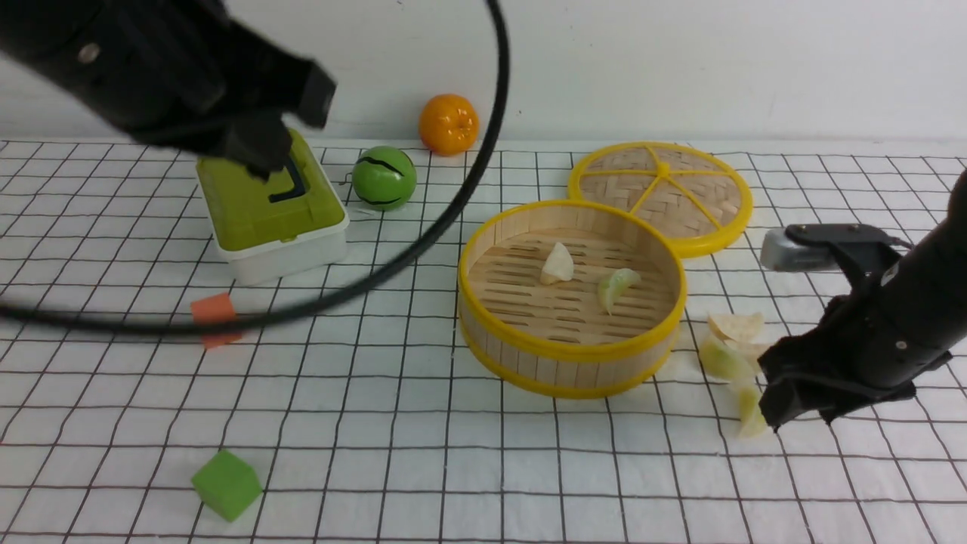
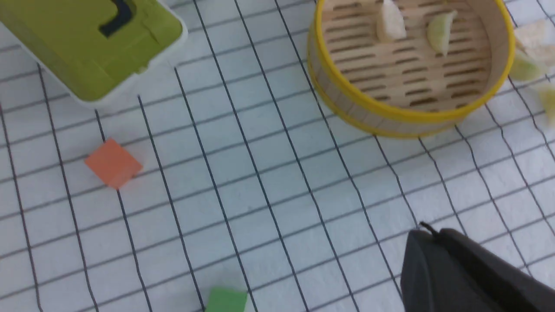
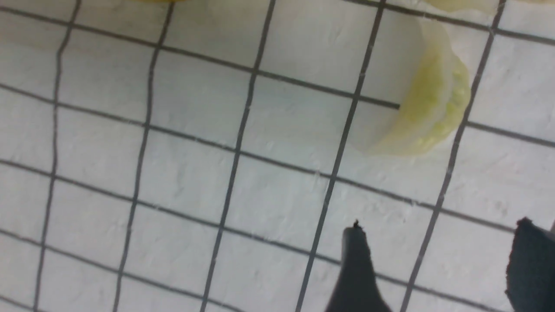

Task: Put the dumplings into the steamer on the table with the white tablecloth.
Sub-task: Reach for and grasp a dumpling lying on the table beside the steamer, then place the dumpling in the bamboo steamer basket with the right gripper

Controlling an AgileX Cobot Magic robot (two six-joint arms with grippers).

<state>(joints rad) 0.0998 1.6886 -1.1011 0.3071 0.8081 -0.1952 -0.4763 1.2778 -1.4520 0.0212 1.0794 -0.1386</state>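
Two dumplings [image 1: 557, 264] sat in the steamer [image 1: 574, 351]. My right gripper [image 1: 776, 412], the nearer one, was open and empty. The closest dumpling [image 1: 751, 414] lay just left of it on the white tablecloth [image 1: 453, 453], its long side running near to far.

Your left arm [image 1: 151, 68] is raised high in the upper left of the front frame. The left fingers [image 2: 459, 273] show only as one dark piece at the lower right of the wrist frame, so the spread is unclear. Your right arm [image 1: 899, 317] comes in low from the right edge, angled down-left. The right fingers [image 3: 355, 277] are parted wide, tips close over the tabletop.
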